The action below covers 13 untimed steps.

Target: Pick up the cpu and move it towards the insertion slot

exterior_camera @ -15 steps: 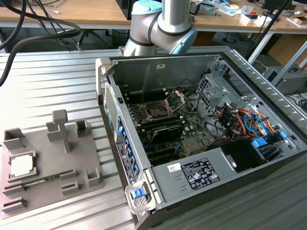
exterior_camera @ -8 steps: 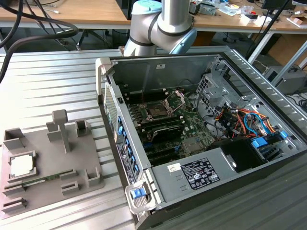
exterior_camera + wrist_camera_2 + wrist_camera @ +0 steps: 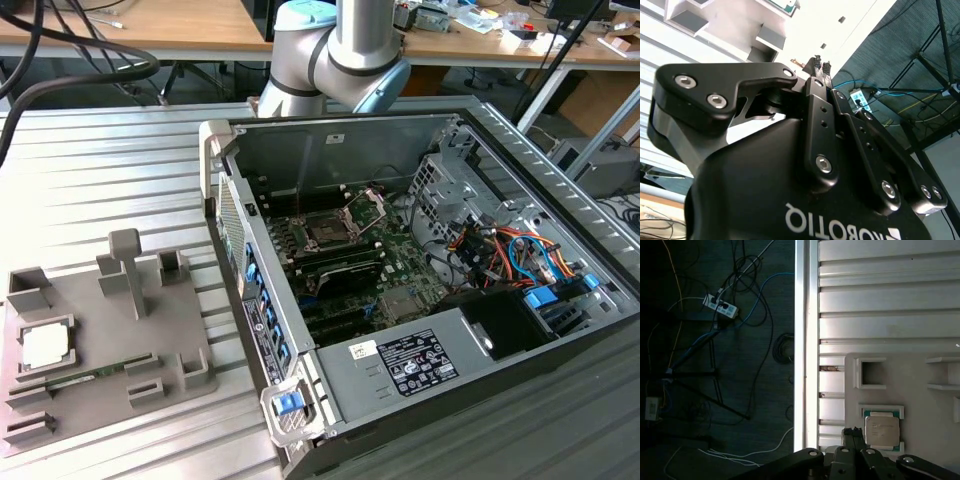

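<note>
The cpu, a flat square chip with a silvery top, lies in a square recess of the grey tray at the exterior view's left. The first wrist view looks down on the cpu in its recess from high above, with my gripper beside it in the picture. In both wrist views the fingertips sit close together with nothing between them. The insertion slot, a dark socket with its metal plate hinged up, sits on the motherboard inside the open computer case.
The arm rises behind the case. A thin green memory stick lies in the tray near the cpu, and grey posts stand up from the tray. Ribbed metal table; floor cables lie beyond its edge.
</note>
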{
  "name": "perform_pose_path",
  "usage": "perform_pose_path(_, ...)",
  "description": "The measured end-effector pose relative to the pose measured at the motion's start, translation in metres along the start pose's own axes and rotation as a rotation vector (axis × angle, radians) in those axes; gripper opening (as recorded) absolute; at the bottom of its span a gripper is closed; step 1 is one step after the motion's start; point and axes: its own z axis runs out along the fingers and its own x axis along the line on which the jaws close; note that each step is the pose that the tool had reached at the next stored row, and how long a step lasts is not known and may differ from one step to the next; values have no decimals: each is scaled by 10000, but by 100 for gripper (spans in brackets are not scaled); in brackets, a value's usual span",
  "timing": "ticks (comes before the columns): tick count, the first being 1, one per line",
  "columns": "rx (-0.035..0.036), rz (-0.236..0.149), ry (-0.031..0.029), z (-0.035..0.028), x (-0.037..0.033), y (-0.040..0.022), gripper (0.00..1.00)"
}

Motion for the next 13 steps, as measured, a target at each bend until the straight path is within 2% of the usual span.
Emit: perform_pose_path(13, 0, -2, 0, 17, 21, -33, 11)
